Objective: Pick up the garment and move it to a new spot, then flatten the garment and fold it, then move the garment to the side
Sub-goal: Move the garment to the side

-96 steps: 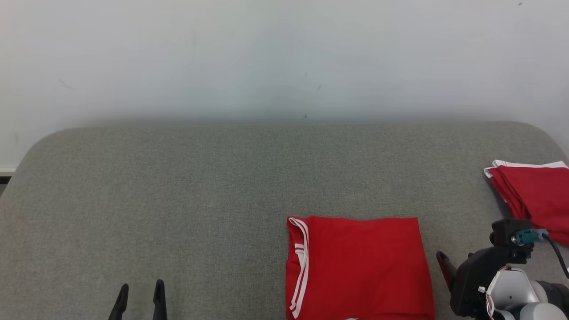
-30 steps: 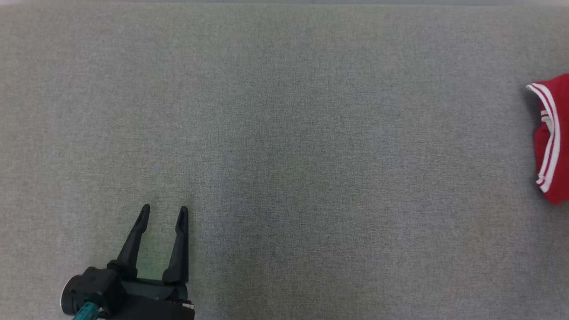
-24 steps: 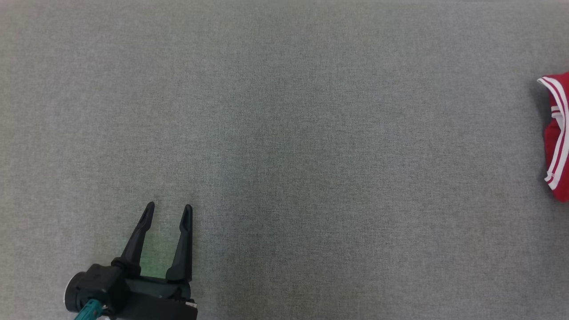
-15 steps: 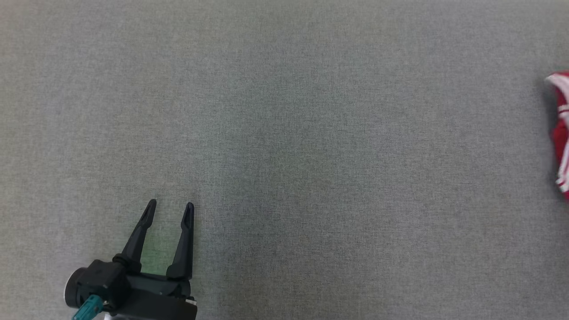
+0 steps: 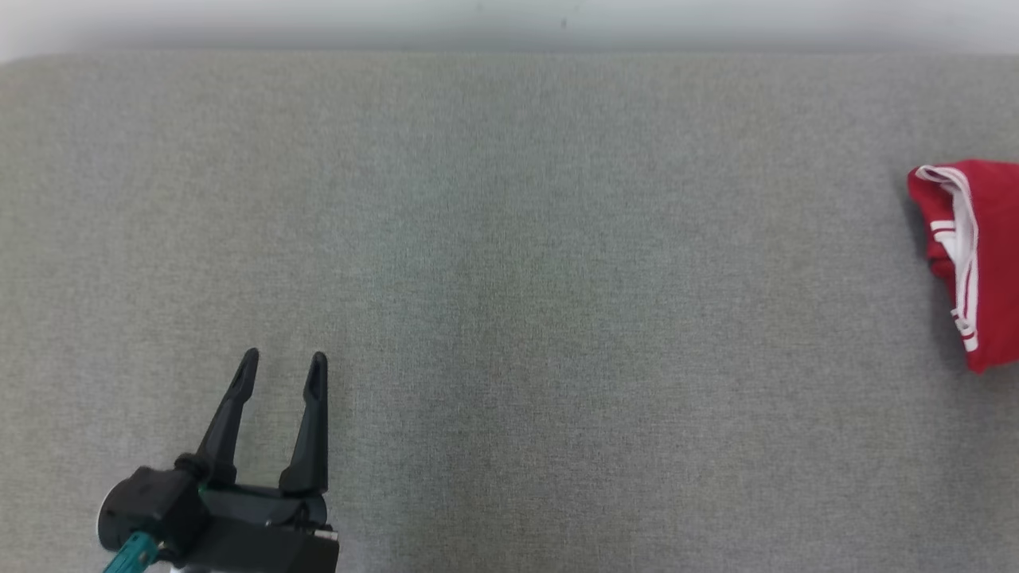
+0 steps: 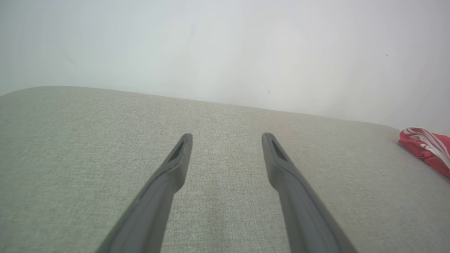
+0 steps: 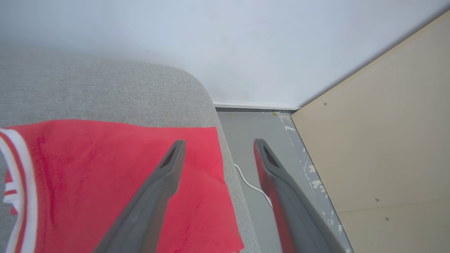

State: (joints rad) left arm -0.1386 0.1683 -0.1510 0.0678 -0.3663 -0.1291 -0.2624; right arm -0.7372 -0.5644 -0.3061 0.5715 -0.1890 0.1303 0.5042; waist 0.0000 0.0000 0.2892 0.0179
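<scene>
**Garment let go at the right end; the move to the side looks finished**

The left gripper hovers over the front left part of the grey cushion, fingers spread wide with nothing between them. It is still moving. The middle of the cushion is bare up to the back edge, where the pale wall begins.

The change is on the right. A few seconds ago the folded red garment lay at the front edge, right of centre, with the right gripper beside it. The head camera has swung since, so its drift across that view is no guide. In the right wrist view the garment now lies flat at the right end of the cushion, its far corner close to the rounded edge and its white stripes turned towards the middle.

The right gripper has just spread its fingers: they stand well apart above the cloth and hold nothing. One finger is over the red fabric, the other over the grey floor, where a white cable runs beside a beige panel.

I judge this to be the release that ends the last step. The fold seems to have kept its shape, and only drawing the arm back remains.

There is no box, basket or bin here; the garment lies on another folded red one.
</scene>
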